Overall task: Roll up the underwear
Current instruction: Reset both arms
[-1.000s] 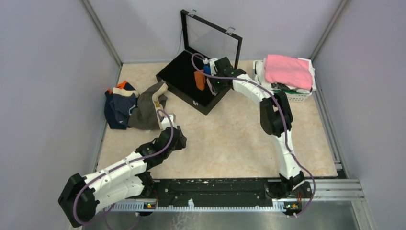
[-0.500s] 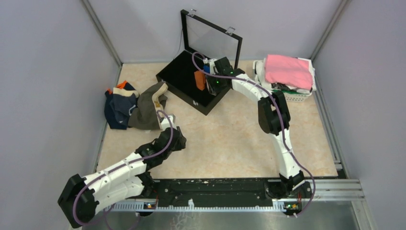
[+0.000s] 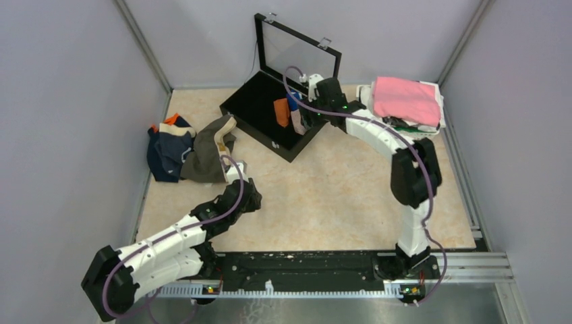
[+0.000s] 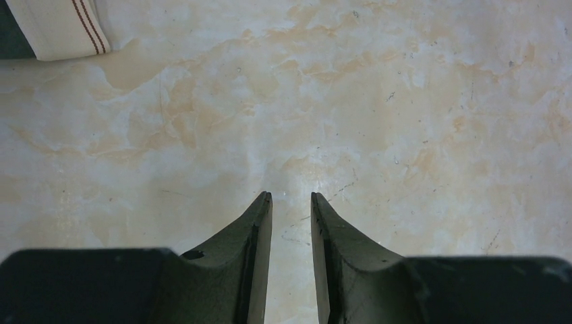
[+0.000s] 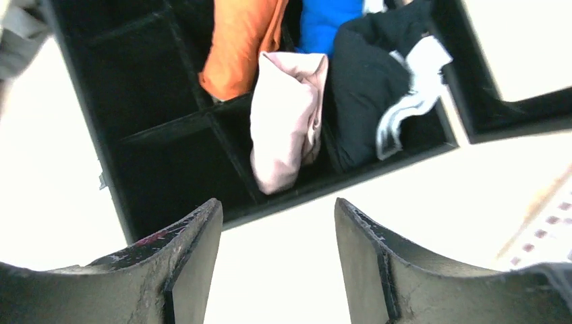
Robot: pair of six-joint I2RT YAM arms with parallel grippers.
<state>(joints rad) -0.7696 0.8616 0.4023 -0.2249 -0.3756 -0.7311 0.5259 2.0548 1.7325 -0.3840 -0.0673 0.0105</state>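
Over the black box at the back of the table, your right gripper hangs with its jaws well apart and nothing between them. The pale pink roll stands in a compartment just below, leaning over the front divider, with the orange roll beside it on one side and the navy pair with white trim on the other. I judge the step in hand to be leaving that roll seated. Lift straight up and back with the jaws kept wide, so neither finger snags the loose top fold and drags it open. If the roll looks like tipping out over the divider, nudge it deeper before you go. Mind the raised lid right behind the wrist and the basket with the bright pink cloth close to the elbow. The open room lies toward the near middle of the table, so retreat that way. Your left gripper sits low over bare tabletop, its jaws only narrowly apart and empty. The olive-brown pair lies just beyond it, with its tan waistband at the corner of the wrist view and the navy pair heaped against the left wall. Pull work inward from that wall.
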